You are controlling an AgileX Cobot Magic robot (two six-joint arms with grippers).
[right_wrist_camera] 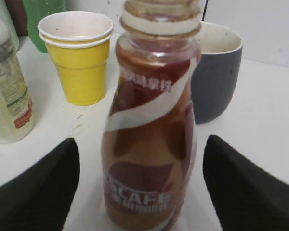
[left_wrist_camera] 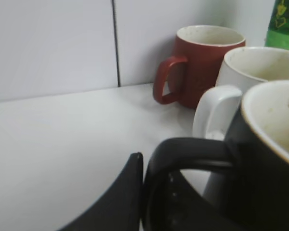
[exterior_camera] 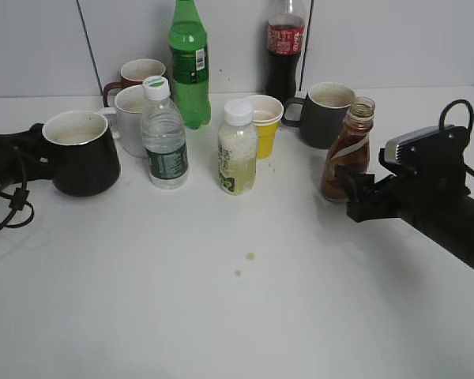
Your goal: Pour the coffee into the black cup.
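The black cup (exterior_camera: 80, 154), glossy with a cream inside, stands at the left. My left gripper (exterior_camera: 31, 144) is shut on its loop handle. In the left wrist view one finger presses the outside of the handle (left_wrist_camera: 192, 151) and the other sits inside the loop, so the gripper (left_wrist_camera: 154, 168) pinches it on the side away from the cup (left_wrist_camera: 274, 163). The uncapped coffee bottle (exterior_camera: 348, 150) stands upright at the right. My right gripper (exterior_camera: 354, 189) is open with a finger on each side of the bottle (right_wrist_camera: 151, 144), gaps showing on both sides (right_wrist_camera: 139, 142).
Between them stand a water bottle (exterior_camera: 164, 134), a pale drink bottle (exterior_camera: 237, 150) and a yellow cup (exterior_camera: 265, 126). Behind are a dark grey mug (exterior_camera: 325, 114), white mug (exterior_camera: 130, 118), maroon mug (exterior_camera: 138, 75), green bottle (exterior_camera: 189, 59) and cola bottle (exterior_camera: 285, 47). Small brown drips (exterior_camera: 250, 256) mark the table.
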